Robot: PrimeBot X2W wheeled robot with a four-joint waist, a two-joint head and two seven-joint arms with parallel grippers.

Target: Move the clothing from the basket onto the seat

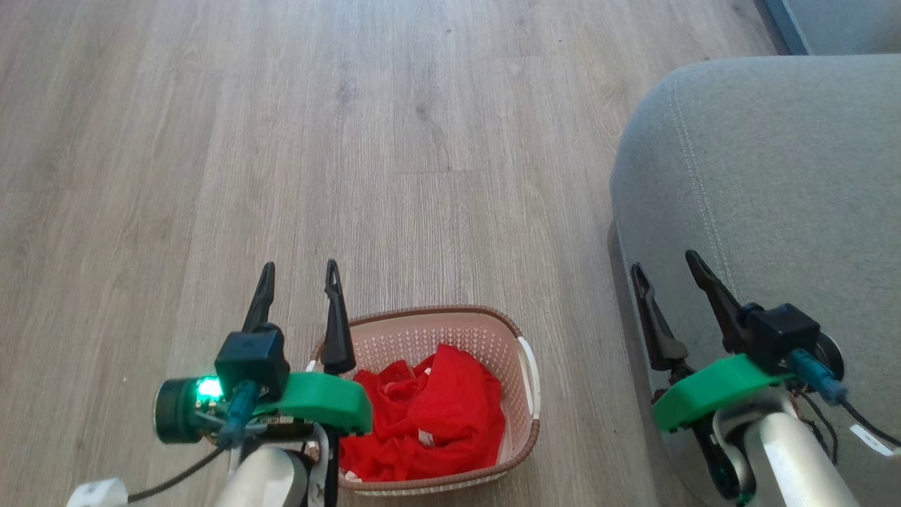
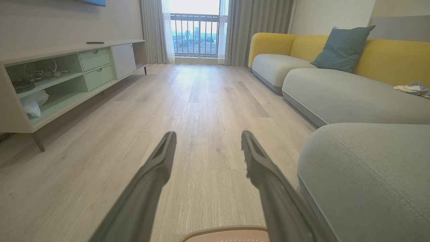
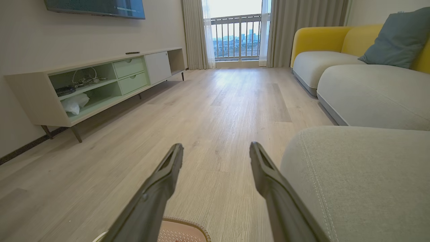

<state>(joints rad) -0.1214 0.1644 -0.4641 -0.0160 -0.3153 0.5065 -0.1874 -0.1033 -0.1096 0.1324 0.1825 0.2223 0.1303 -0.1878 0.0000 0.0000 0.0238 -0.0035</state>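
Two grippers: you have both spread wide and holding nothing; the left gripper [image 1: 300, 265] hangs at the basket's left edge; the right gripper [image 1: 664, 260] hangs over the front edge of the seat.
Clothing: the red clothing [image 1: 436, 408] lies bunched inside the basket, with small bits of white showing; it is heaped towards your side; neither gripper touches it.
Basket: the cream basket [image 1: 422, 336] has perforated walls, a brown woven-look rim and a white handle on its right side; it stands on the wooden floor [image 1: 281, 141], near the seat's front.
Seat: the grey seat [image 1: 774, 176] is to your right of the basket; you see its rounded corner and stitched seam.
Left wrist view: the open fingers [image 2: 154, 174] point along the floor towards the balcony door [image 2: 196, 33]; the basket's rim shows at the bottom edge between them.
Right wrist view: the same spread; the seat's corner sits just right of the right-hand finger.
Room: a low cabinet [image 2: 67, 77] with green drawers lines the left wall; a blue-grey cushion [image 2: 342, 48] leans on the yellow sofa back [image 2: 389, 57]; a crumpled cloth [image 2: 413, 89] lies on the far sofa seat.
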